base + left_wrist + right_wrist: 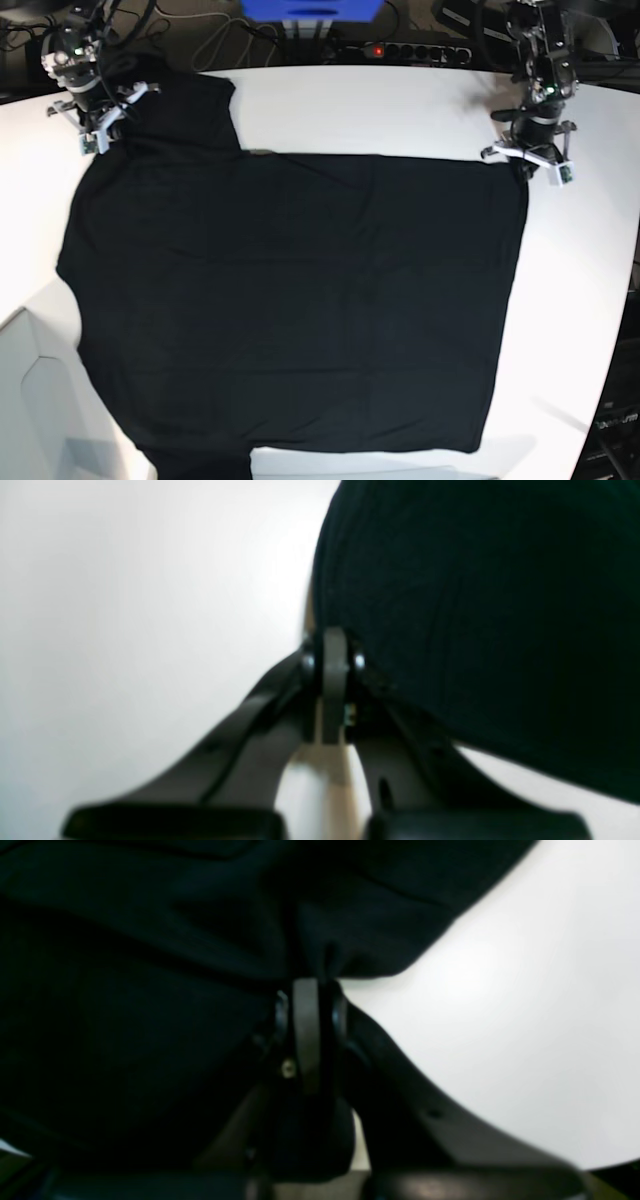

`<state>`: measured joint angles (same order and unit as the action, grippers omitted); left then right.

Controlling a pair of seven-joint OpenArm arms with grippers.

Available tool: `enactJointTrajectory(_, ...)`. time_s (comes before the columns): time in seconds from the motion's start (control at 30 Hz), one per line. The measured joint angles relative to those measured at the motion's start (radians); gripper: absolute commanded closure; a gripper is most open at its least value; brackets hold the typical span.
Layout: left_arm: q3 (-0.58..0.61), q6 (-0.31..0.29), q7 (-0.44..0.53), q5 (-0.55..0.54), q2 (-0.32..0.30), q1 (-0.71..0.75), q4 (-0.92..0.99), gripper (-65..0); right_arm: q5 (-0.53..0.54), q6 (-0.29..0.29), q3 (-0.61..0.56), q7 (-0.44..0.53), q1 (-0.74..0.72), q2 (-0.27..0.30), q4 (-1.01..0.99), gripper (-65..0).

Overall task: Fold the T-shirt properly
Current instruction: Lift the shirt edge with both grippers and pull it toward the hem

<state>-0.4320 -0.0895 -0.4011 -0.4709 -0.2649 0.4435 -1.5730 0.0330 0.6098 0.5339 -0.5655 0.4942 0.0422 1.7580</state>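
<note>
The black T-shirt (pixel 290 300) lies spread flat over most of the white table (pixel 400 110), one sleeve reaching toward the far left corner. At the shirt's far right corner, my left gripper (pixel 523 163) holds the cloth up off the table. The left wrist view shows that gripper (pixel 334 642) shut, with the black T-shirt (pixel 475 620) bunched against its tips. My right gripper (pixel 100 138) sits on the far left sleeve. In the right wrist view the same gripper (pixel 312 982) is shut on a raised fold of the T-shirt (pixel 150 990).
A power strip (pixel 405 50) with a red light, a blue box (pixel 310 10) and cables lie behind the table's far edge. The table's curved edge runs down the right side. A pale grey surface (pixel 40 400) adjoins the table at the near left.
</note>
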Motion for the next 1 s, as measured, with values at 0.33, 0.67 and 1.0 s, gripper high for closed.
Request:
enactJointTrajectory(0.33, -0.061, -0.001, -0.006, -0.005, 0.013, 0.033, -0.122, 0.0, -0.043, 0.004, 0.002, -0.066, 0.027, -0.037, 0.188, 0.0)
enactJointTrajectory(0.67, -0.153, -0.005, -0.093, -0.006, 0.024, 0.006, -0.168, 0.0, -0.043, 0.003, 0.002, -0.066, -0.023, -0.036, 0.229, 0.0)
enactJointTrajectory(1.0, -0.151, -0.004, -0.09, -0.005, 0.024, -0.092, -0.161, 0.0, -0.051, 0.003, 0.002, -0.069, -0.169, -0.031, 0.222, 0.0)
